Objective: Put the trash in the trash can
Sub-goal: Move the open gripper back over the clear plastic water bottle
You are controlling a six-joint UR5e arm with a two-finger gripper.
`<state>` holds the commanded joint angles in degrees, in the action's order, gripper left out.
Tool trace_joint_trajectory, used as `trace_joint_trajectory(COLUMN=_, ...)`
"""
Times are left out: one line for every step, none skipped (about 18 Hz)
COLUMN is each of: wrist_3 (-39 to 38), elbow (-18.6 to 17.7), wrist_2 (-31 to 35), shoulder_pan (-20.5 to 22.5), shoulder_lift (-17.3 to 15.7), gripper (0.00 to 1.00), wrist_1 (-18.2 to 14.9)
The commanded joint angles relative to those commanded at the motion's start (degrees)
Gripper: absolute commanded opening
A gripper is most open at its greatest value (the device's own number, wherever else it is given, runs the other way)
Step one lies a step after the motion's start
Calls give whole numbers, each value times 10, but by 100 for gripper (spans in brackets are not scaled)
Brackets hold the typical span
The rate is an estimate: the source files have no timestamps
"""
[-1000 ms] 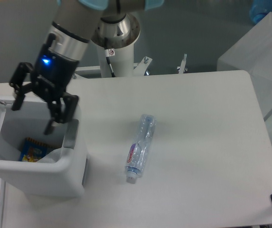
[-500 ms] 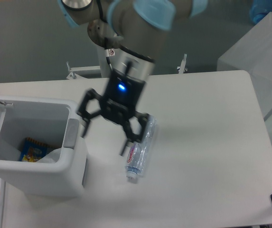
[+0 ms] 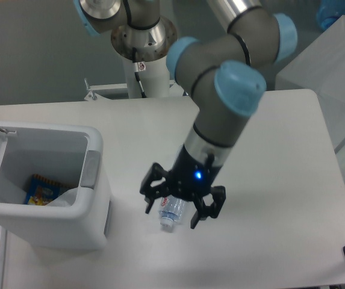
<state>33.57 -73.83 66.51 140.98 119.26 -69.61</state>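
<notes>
UR5e arm (image 3: 226, 102): grey metal tube links, light blue caps on the round joints. White pedestal base (image 3: 143, 72) with a small red-marked label and a black cable. Black two-finger gripper (image 3: 181, 211), linkage-style fingers, blue indicator light glowing on its body, silver wrist ring above.

The scene is being viewed by a single fixed camera, set high and angled steeply down across the white rectangular table (image 3: 268, 180). The robot's base is being faced from the table's near side, at moderate range.
</notes>
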Motion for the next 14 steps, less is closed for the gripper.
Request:
trace_joint_trajectory(wrist_3=3, elbow=3, wrist_2=25, shoulder_pan=-9, shoulder_lift=12, gripper=100, wrist_1=-9)
trace_joint_trajectory(wrist_3=4, elbow=10, wrist_2=55, shoulder_pan=-18, shoulder_lift=25, gripper=100, wrist_1=-20)
trace_joint_trajectory(wrist_3=5, elbow=16, wrist_2=82, shoulder_pan=-27, shoulder_lift=36, gripper=100, wrist_1=-30)
trace_joint_trajectory(wrist_3=5, elbow=21, wrist_2=102, shoulder_pan=-36, shoulder_lift=46, gripper=100, wrist_1=-34)
trace_joint_trajectory(wrist_3=5, elbow=20, wrist_2=116, shoulder_pan=-42, shoulder_lift=51, gripper=100, wrist_1=-35)
trace_joint_trajectory(wrist_3=5, elbow=20, wrist_2=125, shoulder_pan=-47, shoulder_lift=57, gripper=100, wrist_1=-35)
trace_joint_trajectory(wrist_3=5, elbow=19, wrist_2=134, shoulder_pan=-51, shoulder_lift=62, gripper=100, wrist_1=-35)
trace_joint_trajectory(wrist_3=5, elbow=18, wrist_2=141, shoulder_pan=-53, shoulder_lift=66, gripper=100, wrist_1=-35)
trace_joint_trajectory(wrist_3=5, elbow=18, wrist_2=148, shoulder_pan=-55, shoulder_lift=69, gripper=100, wrist_1=-36)
trace_joint_trajectory(wrist_3=5, elbow=14, wrist_2=154, shoulder_pan=-58, shoulder_lift=71, gripper=100, wrist_1=-36)
trace_joint_trajectory(wrist_3=5, elbow=13, wrist_2=160, shoulder_pan=-62, shoulder_lift=76, gripper=100, wrist_1=-37)
trace_joint_trajectory(wrist_3=4, elbow=13, wrist_2=171, shoulder_pan=-65, shoulder_lift=80, gripper=100, wrist_1=-41)
trace_joint_trajectory(wrist_3=4, elbow=13, wrist_2=187, shoulder_pan=-68, shoulder_lift=85, gripper=100, wrist_1=-44)
trace_joint_trajectory(wrist_3=4, elbow=14, wrist_2=204, shoulder_pan=-75, shoulder_lift=92, gripper=100, wrist_1=-44)
